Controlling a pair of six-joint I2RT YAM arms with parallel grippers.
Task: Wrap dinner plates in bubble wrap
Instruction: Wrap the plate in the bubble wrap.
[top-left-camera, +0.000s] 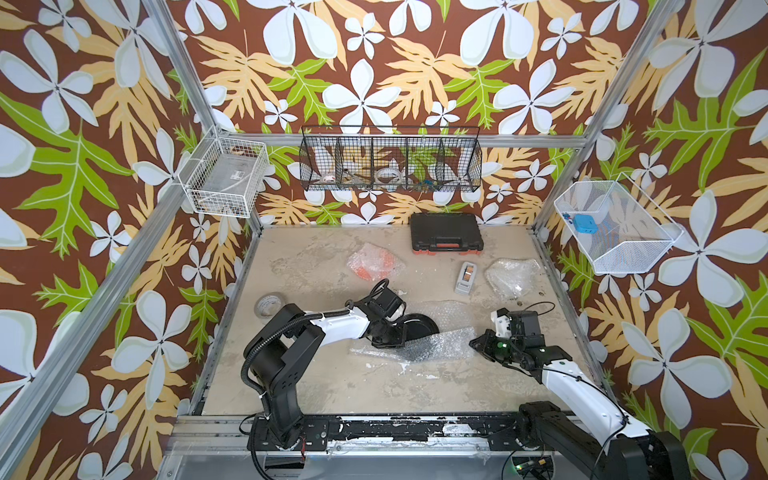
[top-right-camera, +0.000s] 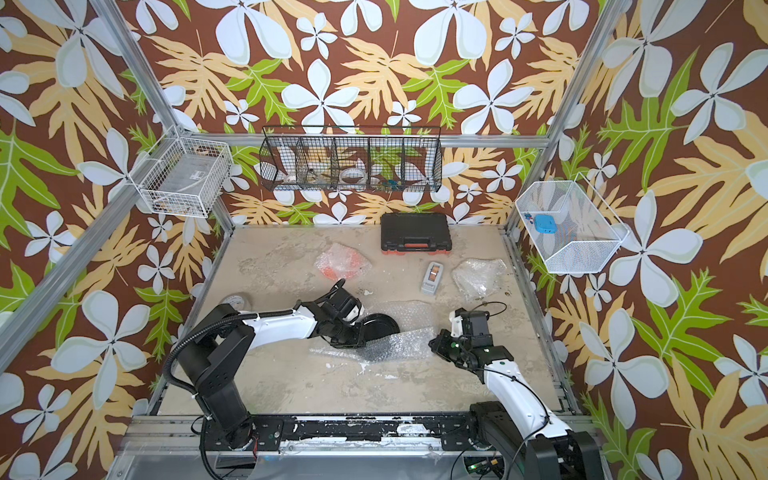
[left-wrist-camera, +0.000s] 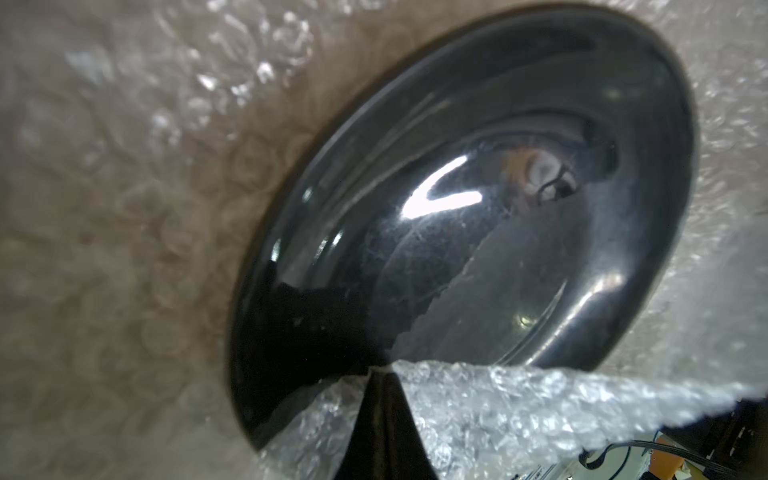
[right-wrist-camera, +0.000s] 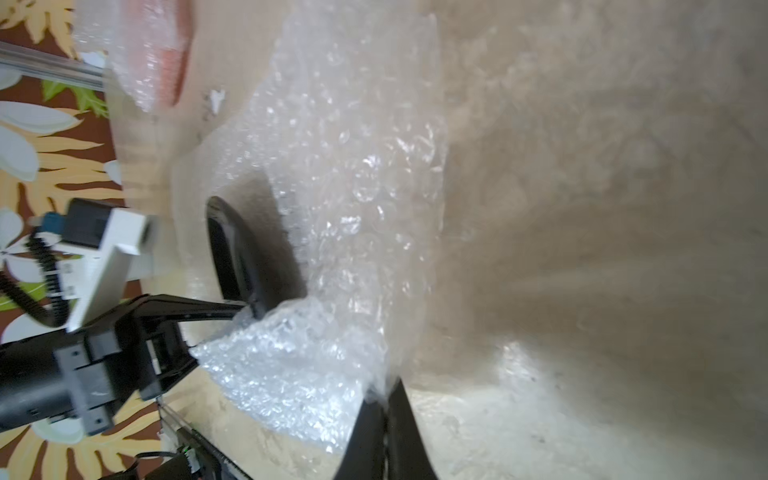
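Beige and patchy, one table holds everything. One bubble wrap sheet lies in the middle of it. One black plate sits on that sheet, and the sheet's near edge is folded up over part of the plate.

Farther back lies one orange plate, wrapped in its own bubble wrap. Off to the right sits one whitish bundle of wrap; I cannot tell what is inside. That makes three pieces of wrap and two plates I can see.

One black case rests at the back edge.

Two claws are at work. The left claw is pinched tight on the folded edge by the plate's rim. The right claw is pinched tight on the sheet's corner.

One grey tape holder and one tape roll lie well apart.
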